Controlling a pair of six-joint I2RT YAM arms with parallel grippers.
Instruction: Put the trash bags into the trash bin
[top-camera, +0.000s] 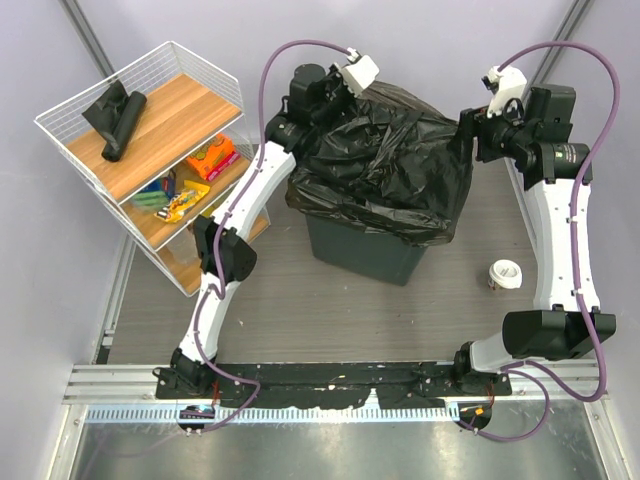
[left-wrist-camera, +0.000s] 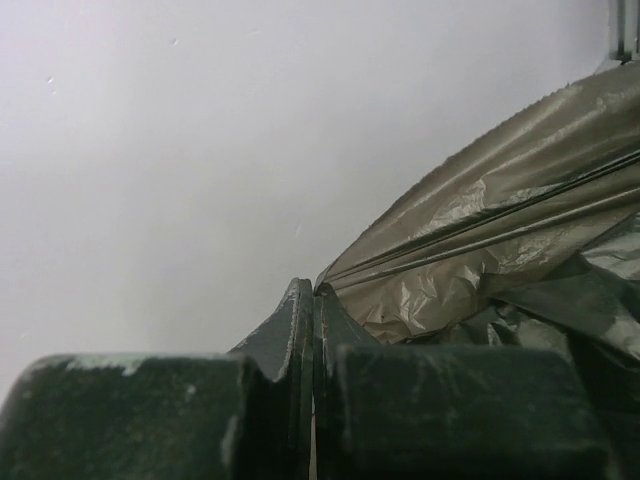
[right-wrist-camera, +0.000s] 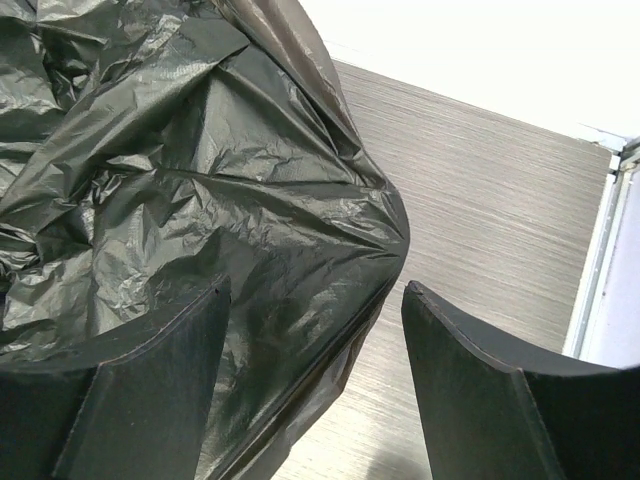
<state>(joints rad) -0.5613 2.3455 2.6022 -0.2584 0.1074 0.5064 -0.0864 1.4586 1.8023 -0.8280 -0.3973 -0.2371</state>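
A large crinkled black trash bag (top-camera: 390, 160) is draped over the mouth of the dark trash bin (top-camera: 360, 255) in the middle of the floor. My left gripper (top-camera: 330, 100) is at the bag's far left corner. In the left wrist view it (left-wrist-camera: 316, 290) is shut, and taut bag film (left-wrist-camera: 500, 210) fans out from its tips. My right gripper (top-camera: 470, 130) is at the bag's right side. It (right-wrist-camera: 316, 285) is open, and a fold of the bag (right-wrist-camera: 200, 200) lies between its fingers. More black trash bags (top-camera: 115, 120), rolled and folded, lie on the rack's top shelf.
A white wire rack (top-camera: 185, 115) stands at the left, with colourful snack packets (top-camera: 195, 175) on its middle shelf. A paper cup (top-camera: 503, 275) stands on the floor right of the bin, close to my right arm. Walls close in the far side.
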